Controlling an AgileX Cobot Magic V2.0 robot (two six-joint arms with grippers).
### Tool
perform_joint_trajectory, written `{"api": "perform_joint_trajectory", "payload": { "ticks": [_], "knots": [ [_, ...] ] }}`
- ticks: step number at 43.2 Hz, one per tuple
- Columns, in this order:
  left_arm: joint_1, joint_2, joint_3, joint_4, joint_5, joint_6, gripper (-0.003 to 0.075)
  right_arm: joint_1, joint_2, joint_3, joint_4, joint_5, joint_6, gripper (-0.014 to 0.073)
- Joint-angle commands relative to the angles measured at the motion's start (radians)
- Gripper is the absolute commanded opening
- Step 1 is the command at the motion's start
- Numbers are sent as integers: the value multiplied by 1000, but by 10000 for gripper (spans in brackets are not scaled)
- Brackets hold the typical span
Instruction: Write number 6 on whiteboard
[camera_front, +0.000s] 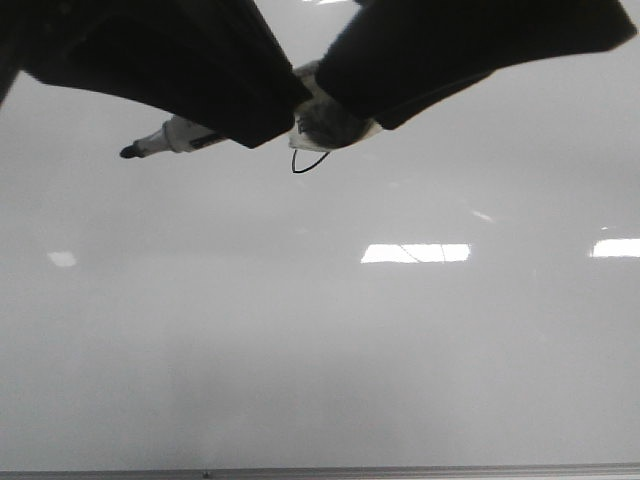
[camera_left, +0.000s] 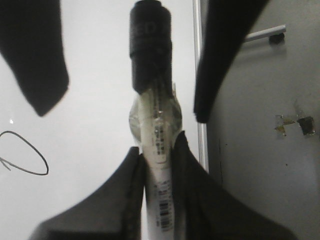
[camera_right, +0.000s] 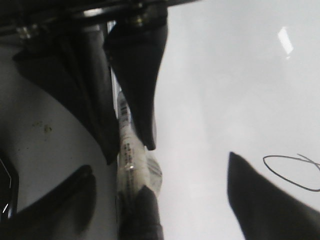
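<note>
- Two claws meet far on the whiteboard (camera_front: 320, 340); left claw (camera_left: 157, 155) clamps the marker (camera_left: 159, 150); right claw (camera_front: 345, 105) spread, empty
- The number 6 (camera_front: 308, 163) lies beneath; judged finished; lift straight off to avoid smearing

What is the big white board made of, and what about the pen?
The whiteboard looks like smooth, glossy coated board: it mirrors bright lights, and its edge seems to be thin grey metal. The pen looks like white plastic with a printed label and black cap. Both are guesses from their look.
</note>
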Motion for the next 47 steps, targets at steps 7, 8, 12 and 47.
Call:
{"api": "perform_joint_trajectory", "payload": {
  "ticks": [7, 8, 12, 47],
  "knots": [
    [112, -35, -9, -5, -71, -81, -20, -130, -131, -2, 20, -68, 73, 617],
    [138, -42, -1, -5, -71, -98, -20, -149, -145, 5, 20, -69, 85, 612],
    [243, -81, 25, -7, -74, -186, -20, -250, -213, 69, 20, -82, 162, 588],
    [1103, -79, 261, -123, -390, -533, -20, -586, -538, 401, 31, -215, 494, -69]
  ]
}}
